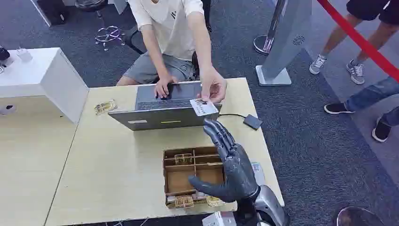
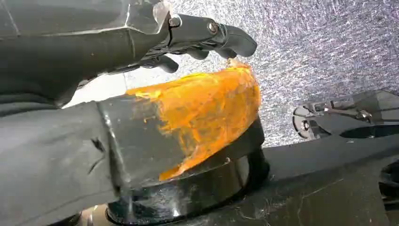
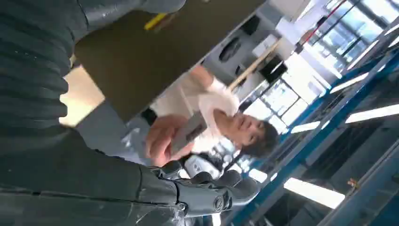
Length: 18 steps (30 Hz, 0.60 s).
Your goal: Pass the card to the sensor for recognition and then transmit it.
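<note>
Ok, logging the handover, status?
Right hand open, raised. Left hand empty. Card in person's hand, above laptop. Nothing between.

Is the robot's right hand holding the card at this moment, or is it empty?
Empty: the right hand is raised with fingers spread, while the card sits in the person's hand above the laptop.

Light wood desk [image 1: 117, 165] stands on grey carpet [image 1: 310, 141]. A grey laptop [image 1: 162, 113] sits open at the far edge, its lid tilted back toward the near side. A small gold-coloured packet [image 1: 105, 107] lies just left of the laptop. A cable runs from behind the laptop to a small dark box [image 1: 252, 121] at the desk's far right edge. A brown compartmented tray [image 1: 188, 175] rests near the front edge, with gold packets in its far-left compartment and along its near side. A white cabinet [image 1: 42, 77] adjoins the desk's left far corner.
</note>
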Available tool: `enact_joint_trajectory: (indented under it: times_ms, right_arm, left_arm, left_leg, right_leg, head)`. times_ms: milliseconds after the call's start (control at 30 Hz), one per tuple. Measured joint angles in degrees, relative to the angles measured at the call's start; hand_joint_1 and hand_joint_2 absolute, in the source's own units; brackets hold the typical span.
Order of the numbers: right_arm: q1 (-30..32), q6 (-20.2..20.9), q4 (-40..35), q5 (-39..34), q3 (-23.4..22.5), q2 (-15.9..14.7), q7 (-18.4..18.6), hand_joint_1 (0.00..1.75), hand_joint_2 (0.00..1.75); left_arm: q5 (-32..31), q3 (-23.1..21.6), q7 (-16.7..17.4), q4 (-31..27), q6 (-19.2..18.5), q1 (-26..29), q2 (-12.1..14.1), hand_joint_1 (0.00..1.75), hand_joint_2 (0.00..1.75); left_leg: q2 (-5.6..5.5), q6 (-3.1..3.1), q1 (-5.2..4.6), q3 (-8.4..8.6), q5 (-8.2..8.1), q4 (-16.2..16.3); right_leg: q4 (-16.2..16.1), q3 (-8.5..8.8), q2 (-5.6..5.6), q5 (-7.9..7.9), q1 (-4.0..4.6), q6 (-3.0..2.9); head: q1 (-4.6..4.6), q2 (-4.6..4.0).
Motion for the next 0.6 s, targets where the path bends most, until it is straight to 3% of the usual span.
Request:
enact_joint_trajectory:
  times_ms: [200, 333, 600]
  right_arm:
    - [-2.6, -6.7, 1.8, 13.4, 0.4, 0.0, 6.0, 0.0, 1.75]
    - [-4.7, -7.1, 3.6, 21.3, 0.1, 0.3, 9.0, 0.0, 1.75]
    - [-8.3, -7.2, 7.9, 29.2, -2.0, 2.1, 12.9, 0.0, 1.75]
  left_arm:
    - [-0.3, -0.7, 0.2, 0.0, -0.6, 0.0, 0.0, 0.0, 0.0]
    - [-0.6, -1.3, 0.7, 0.0, -1.1, 0.0, -0.1, 0.0, 0.0]
    - [-1.3, -2.4, 0.9, 0.0, -1.8, 0.0, -0.1, 0.0, 0.0]
  left_leg:
    - [0.0, 0.0, 0.0, 0.0, 0.0, 0.0]
    - [0.0, 0.0, 0.0, 0.01, 0.01, 0.0]
    - [0.0, 0.0, 0.0, 0.01, 0.01, 0.0]
  right_leg:
    - [0.0, 0.01, 0.0, 0.01, 0.0, 0.0]
    - [0.0, 0.01, 0.0, 0.02, 0.0, 0.01]
    - [0.0, 0.01, 0.0, 0.02, 0.0, 0.01]
  head:
    - [0.0, 0.0]
    - [0.0, 0.0]
    - [0.0, 0.0]
